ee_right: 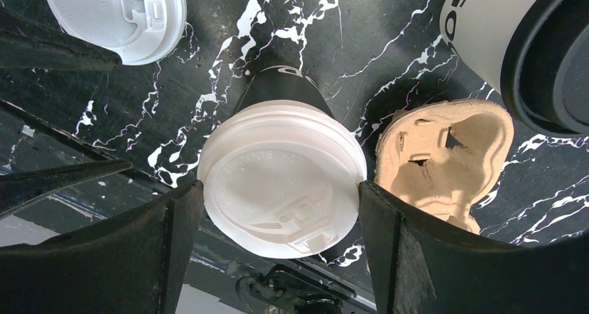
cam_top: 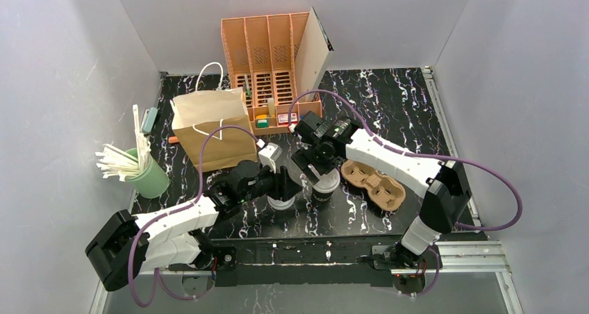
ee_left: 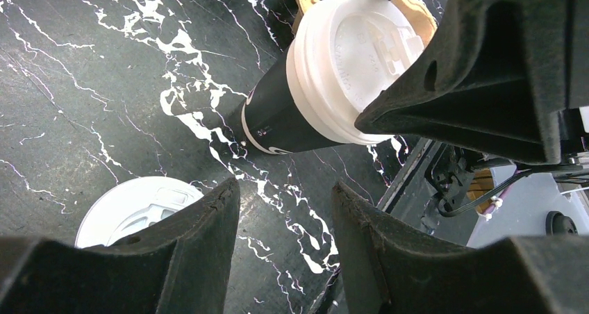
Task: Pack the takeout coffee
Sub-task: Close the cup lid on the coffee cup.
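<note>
my right gripper [ee_right: 278,187] straddles the black paper cup [ee_right: 278,88], fingers at the rim of its white cap; gripping or not, i cannot tell. the small white paper cup [ee_right: 479,29] with black round lid [ee_right: 549,57] sits at its 1 o'clock, the brown pulp cup carrier [ee_right: 444,154] at 3, the flat white round lid [ee_right: 114,12] at 11. my left gripper [ee_left: 286,187] is parted, holding nothing.

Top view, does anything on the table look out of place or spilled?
No spill visible. One white lid lies loose on the tabletop beside the black cup, on no cup; that cup already wears its own lid.
</note>
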